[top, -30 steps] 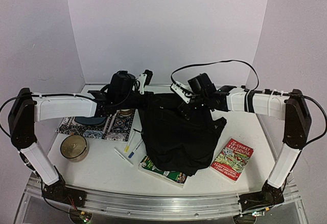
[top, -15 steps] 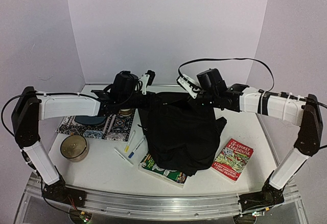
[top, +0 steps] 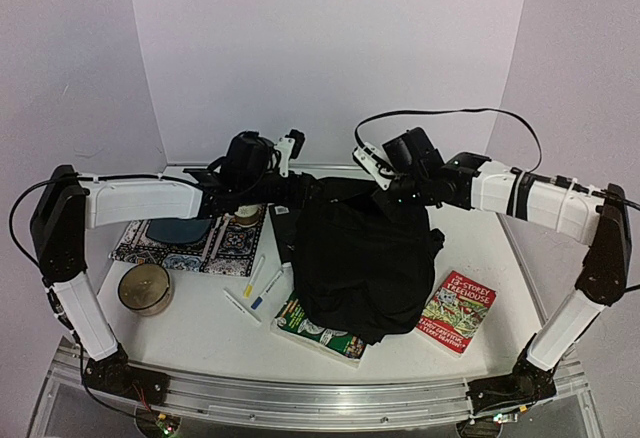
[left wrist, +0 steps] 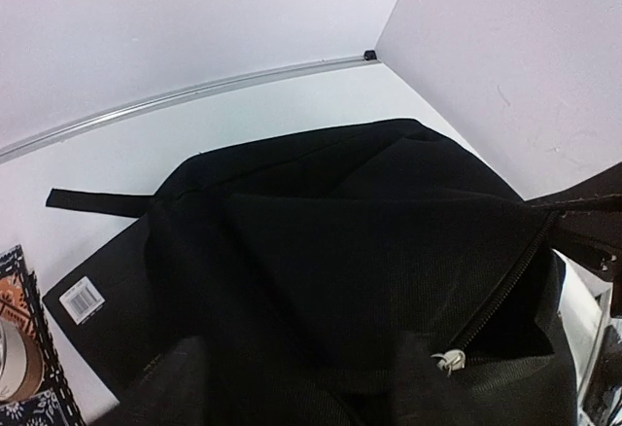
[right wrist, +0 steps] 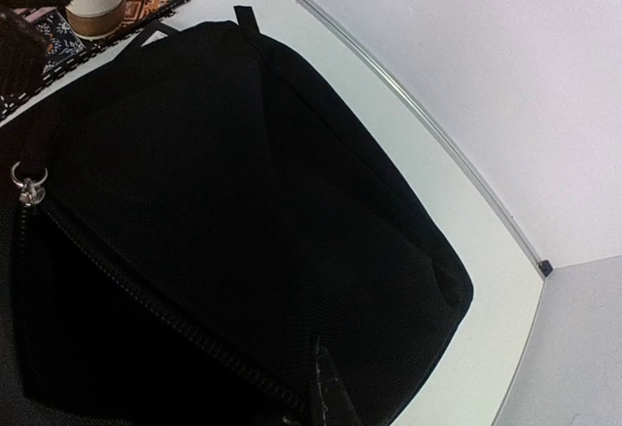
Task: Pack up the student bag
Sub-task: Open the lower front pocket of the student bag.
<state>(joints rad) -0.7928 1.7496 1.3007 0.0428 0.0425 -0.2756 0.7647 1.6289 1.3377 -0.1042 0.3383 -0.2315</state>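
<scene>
A large, soft, black fabric student bag [top: 360,268] was seen slumped on the counter [top: 200,333], its bulk below and nearer than both claws. Its top edge was lifted where the right claw [top: 388,190] was pinched on the fabric. The left claw [top: 300,193] was spread at the opposite top corner. A zipper [right wrist: 146,300] with a silver pull ring [right wrist: 27,185] appeared undone. A strap [left wrist: 92,200] lay flat beyond the bag.

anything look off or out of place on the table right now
The student bag slumps over a green book, which pokes out from under its near edge, and a flat black notebook is partly pinned beneath its left side. Both would probably need freeing before they can be packed. Nothing looks spilled or damaged.
</scene>
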